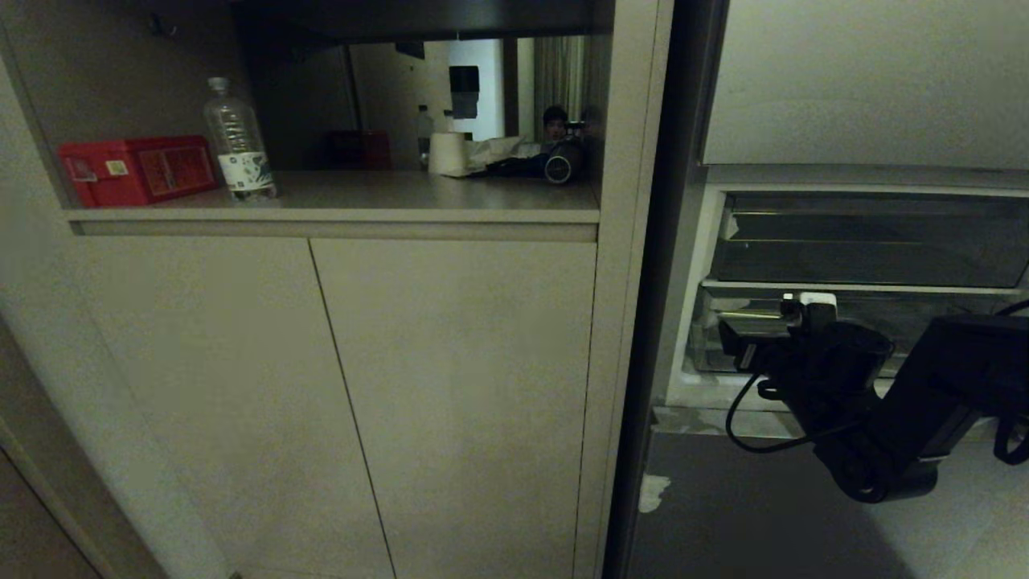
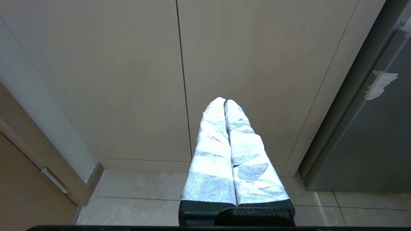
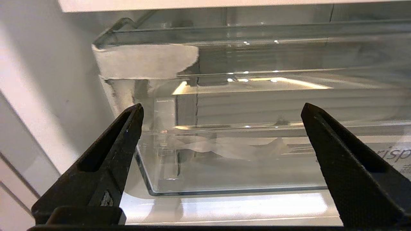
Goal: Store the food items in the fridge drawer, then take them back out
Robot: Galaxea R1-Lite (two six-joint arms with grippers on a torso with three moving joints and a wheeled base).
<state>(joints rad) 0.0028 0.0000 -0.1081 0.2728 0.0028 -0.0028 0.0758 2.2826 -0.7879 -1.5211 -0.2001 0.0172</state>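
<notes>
Right gripper (image 3: 221, 109) spread wide before the fridge drawer (image 3: 231, 189), white tape (image 3: 144, 61) clear only from its wrist

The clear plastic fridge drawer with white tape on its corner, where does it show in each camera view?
Head view: the clear plastic fridge drawer sits lower right, partly behind the open right gripper.
Left wrist view: not in it.
Right wrist view: it fills the middle, between the black fingers.
Shared landmark: white tape scrap on the drawer's upper left corner.

Cut-off lettering, perhaps "crisp", on the fridge drawer (image 3: 244, 154) front, bottle label unreadable
</notes>
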